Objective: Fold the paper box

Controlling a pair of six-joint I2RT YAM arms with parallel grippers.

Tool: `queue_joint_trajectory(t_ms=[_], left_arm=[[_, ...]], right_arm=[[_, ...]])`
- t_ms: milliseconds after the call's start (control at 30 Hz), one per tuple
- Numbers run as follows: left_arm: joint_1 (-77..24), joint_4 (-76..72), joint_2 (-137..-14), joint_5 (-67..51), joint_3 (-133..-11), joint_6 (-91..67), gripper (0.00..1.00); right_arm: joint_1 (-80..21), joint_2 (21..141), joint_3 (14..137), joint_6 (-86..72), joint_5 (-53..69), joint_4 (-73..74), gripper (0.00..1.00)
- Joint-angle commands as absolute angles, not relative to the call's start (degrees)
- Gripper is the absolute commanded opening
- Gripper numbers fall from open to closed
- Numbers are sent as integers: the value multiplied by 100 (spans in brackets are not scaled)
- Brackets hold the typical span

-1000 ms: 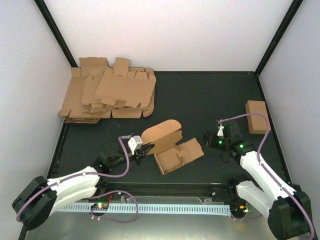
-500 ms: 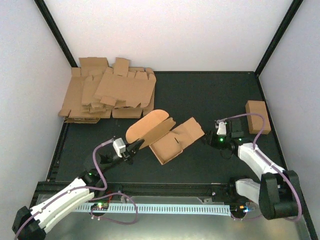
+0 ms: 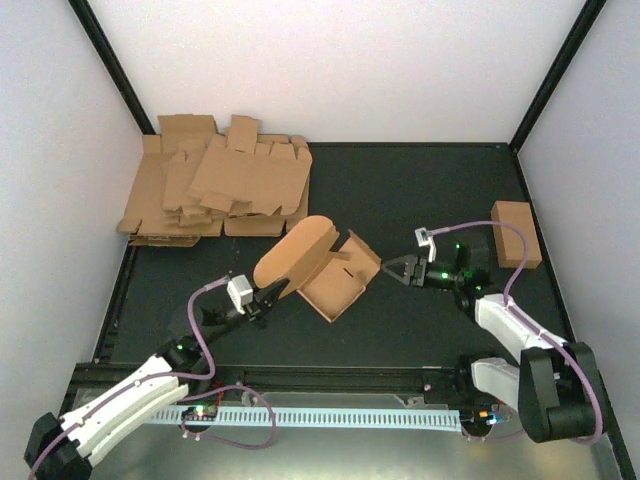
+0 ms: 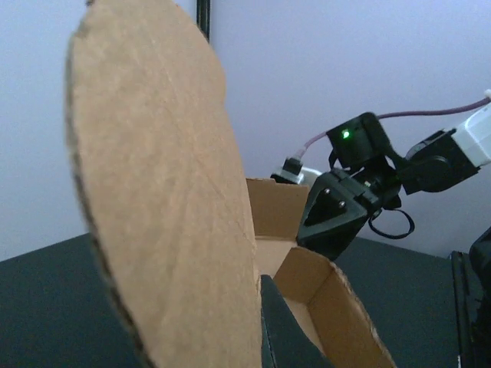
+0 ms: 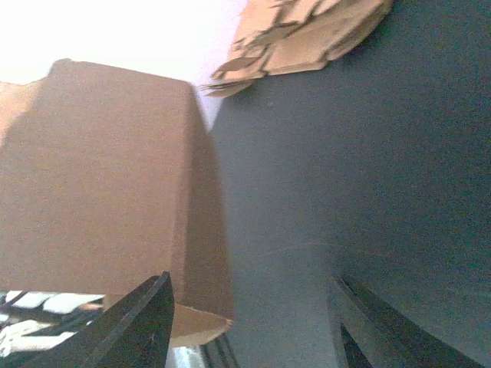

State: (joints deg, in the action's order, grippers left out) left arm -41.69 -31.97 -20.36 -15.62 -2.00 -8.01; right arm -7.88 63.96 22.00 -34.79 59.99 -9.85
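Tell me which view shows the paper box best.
Top external: the whole paper box shows, rounded flap raised, tray open. Left wrist shows just that flap close up plus an inner corner; right wrist shows only one outer wall.

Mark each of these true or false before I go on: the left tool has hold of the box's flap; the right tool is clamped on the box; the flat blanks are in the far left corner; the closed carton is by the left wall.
1. The left tool holds the paper box by its rounded flap. True.
2. The right tool is clamped on the paper box. False: its fingers are spread open beside the box's right wall.
3. The stack of flat blanks lies in the far left corner. True.
4. The closed brown carton sits by the left wall. False: it sits at the right edge of the table, beyond the right arm.
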Motion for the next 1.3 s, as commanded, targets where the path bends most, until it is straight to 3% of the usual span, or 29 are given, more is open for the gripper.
queue_joint_trajectory(t_ms=[0, 733, 1000, 1267], left_arm=[[-4157, -3520, -2315, -1745, -461, -929, 1], [-4158, -3467, -2694, -1769, -610, -1080, 1], [-4157, -3734, -3395, -1932, -641, -1162, 2], [-4160, -4320, -4410, -2170, -616, -1203, 1]], right_arm=[[-1099, 6198, 2124, -3978, 6727, -2019, 58], [-2313, 6416, 2378, -3133, 6235, -1137, 57], [-2497, 6615, 2480, -2592, 5390, -471, 57], [-2840, 7346, 2317, -2579, 5016, -872, 52]])
